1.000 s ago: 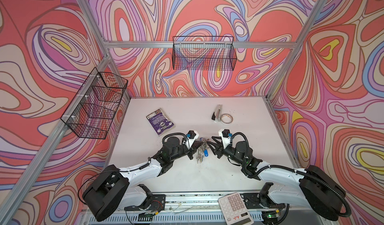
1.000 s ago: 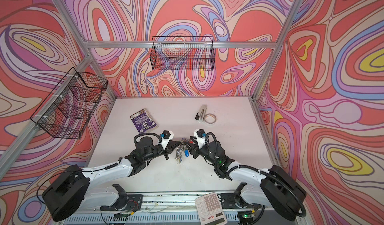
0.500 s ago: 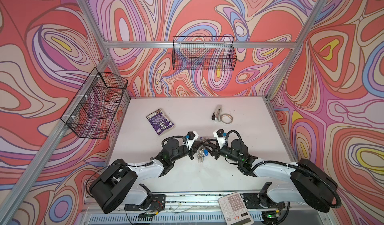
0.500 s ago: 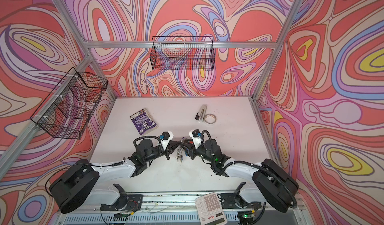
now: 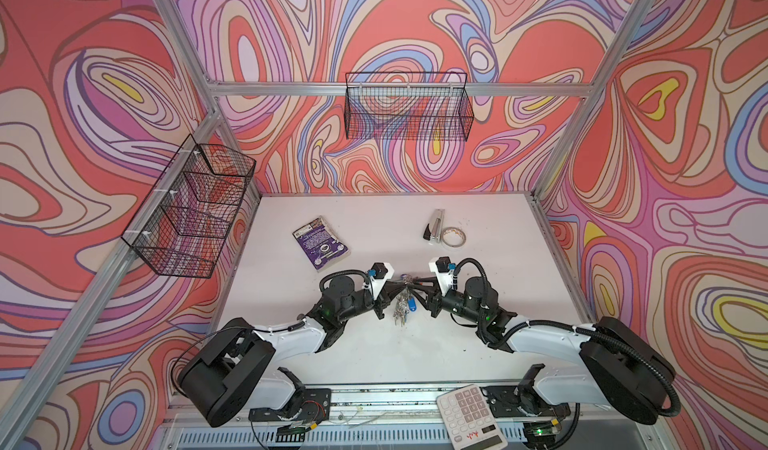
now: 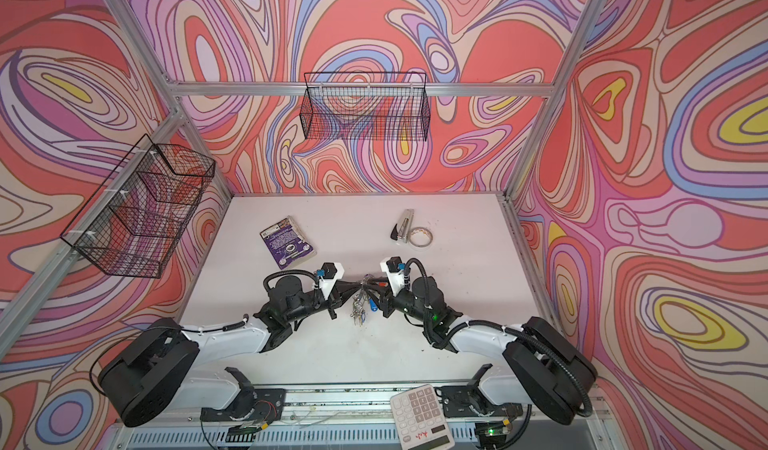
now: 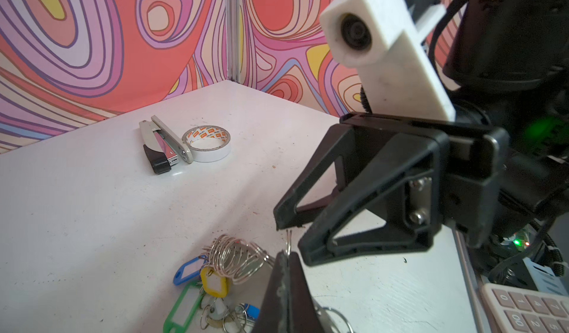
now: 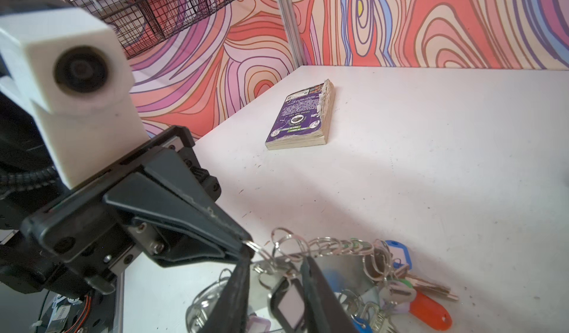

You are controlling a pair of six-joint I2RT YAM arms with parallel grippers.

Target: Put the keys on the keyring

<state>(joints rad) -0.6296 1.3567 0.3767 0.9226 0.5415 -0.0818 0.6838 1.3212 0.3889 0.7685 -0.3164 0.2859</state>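
Note:
The keyring (image 8: 348, 270), a flat grey metal plate edged with small rings and colour-tagged keys, hangs between both grippers over the table's middle (image 5: 402, 302) (image 6: 359, 306). My left gripper (image 7: 288, 254) is shut on one thin wire ring at the keyring's edge, as the right wrist view confirms (image 8: 244, 248). My right gripper (image 8: 275, 259) stands open, its fingers either side of the keys' black-rimmed tag (image 8: 288, 303) with the white label. The key's silver blade is hidden. In both top views the two grippers meet tip to tip, the left (image 5: 397, 293) and the right (image 5: 414, 289).
A purple book (image 5: 321, 244) lies at the back left, with a stapler (image 5: 434, 227) and a tape roll (image 5: 453, 235) at the back right. A calculator (image 5: 469, 414) sits on the front rail. Wire baskets hang on the back wall (image 5: 407, 111) and left wall (image 5: 191, 206).
My right gripper has moved in leftward onto the key bundle and its jaws have narrowed. My left gripper has stayed shut on the ring.

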